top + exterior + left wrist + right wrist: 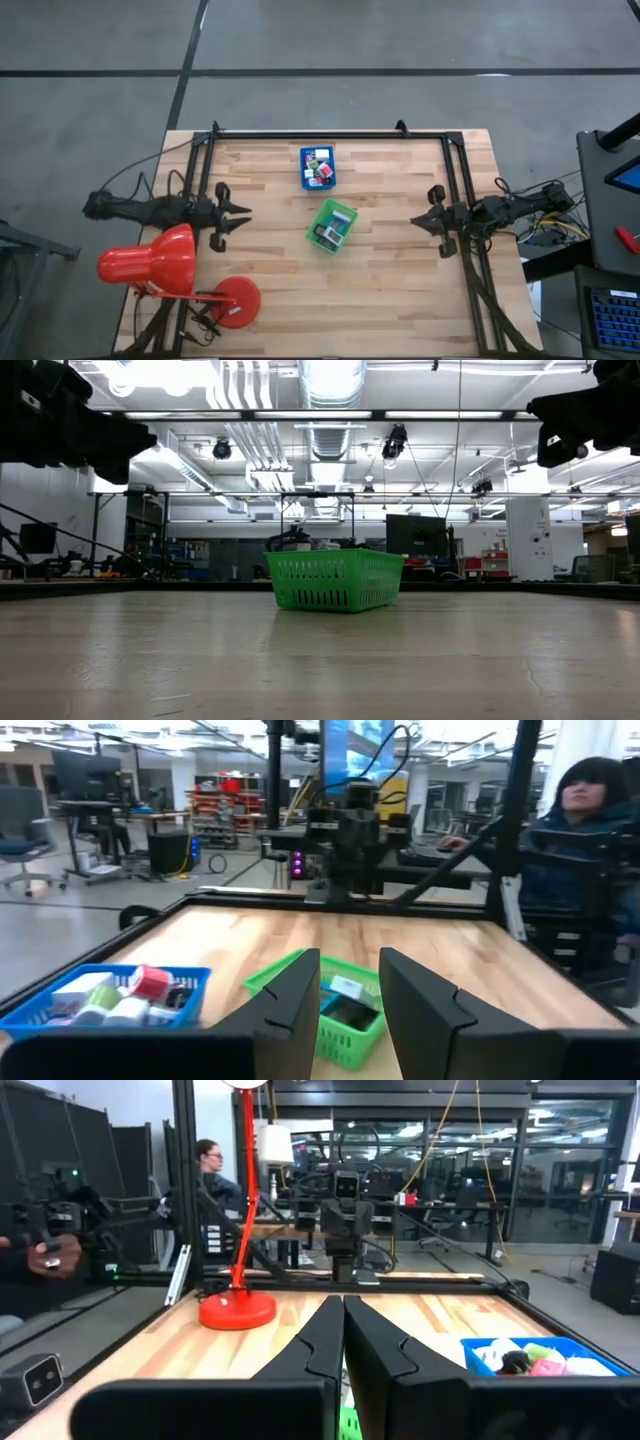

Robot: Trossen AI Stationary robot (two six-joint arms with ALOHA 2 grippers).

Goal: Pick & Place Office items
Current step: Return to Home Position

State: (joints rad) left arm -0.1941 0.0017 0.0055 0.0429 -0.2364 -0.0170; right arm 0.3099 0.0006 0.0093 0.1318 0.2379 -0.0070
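High view: left gripper (243, 216) hangs over the left side of the table (400, 290), fingers parted and holding nothing. Right gripper (416, 222) hangs over the right side, fingers pressed together with nothing between them. Both are well apart from the bins. Office items (319, 167) lie heaped in the blue bin (303, 178); more lie in the green basket (311, 232) at the table's middle, near the blue bin. Red desk lamp (150, 262) stands just beside the left arm
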